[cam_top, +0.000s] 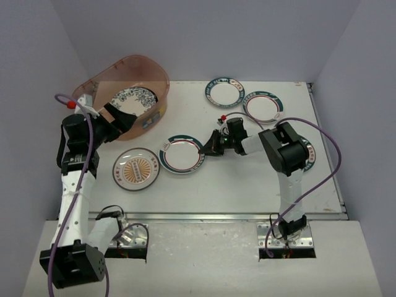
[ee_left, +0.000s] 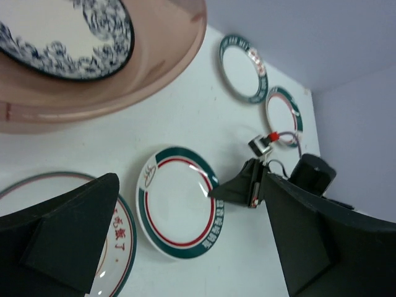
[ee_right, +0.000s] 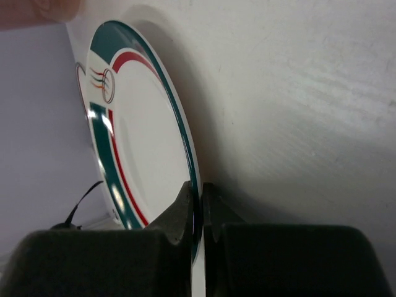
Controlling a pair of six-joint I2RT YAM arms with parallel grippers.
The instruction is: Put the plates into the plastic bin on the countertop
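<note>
Orange sunburst plate (cam_top: 136,168) lies nearest, on the counter (cam_top: 247,185) in front of the plastic bin (cam_top: 133,59). Red-and-teal plate (cam_top: 182,154), front-right of the bin: right gripper (cam_top: 209,147) pinched shut on the rim edge facing away from the bin. Judgement: hold looks shallow, so lift slowly, plate level. Left gripper (cam_top: 117,119) hangs wide, empty, at the bin's front wall; could block the approach. Blue floral plate (cam_top: 133,99) inside bin.
</note>
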